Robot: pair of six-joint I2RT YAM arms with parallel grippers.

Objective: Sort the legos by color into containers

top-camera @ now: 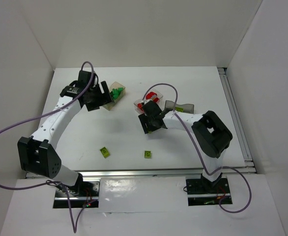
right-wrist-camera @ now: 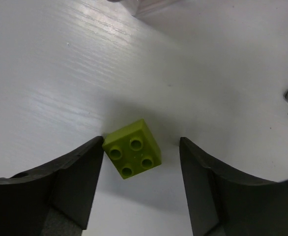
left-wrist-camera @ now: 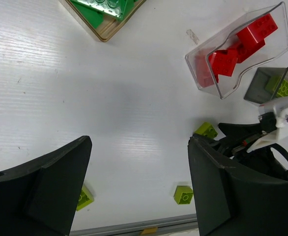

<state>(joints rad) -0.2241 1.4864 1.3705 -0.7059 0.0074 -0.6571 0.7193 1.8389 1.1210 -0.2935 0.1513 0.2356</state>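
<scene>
Yellow-green lego (right-wrist-camera: 132,155) lies on the bench (right-wrist-camera: 50,64) between the half-parted jaws of the right pincer (right-wrist-camera: 140,145); left pincer (left-wrist-camera: 139,142) gapes wide, empty.

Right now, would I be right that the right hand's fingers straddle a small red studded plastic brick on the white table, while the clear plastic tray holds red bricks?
Not quite: the small studded plastic brick between the fingers of the right hand is yellow-green, not red, as the right wrist view shows. The clear plastic tray does hold red bricks.
</scene>
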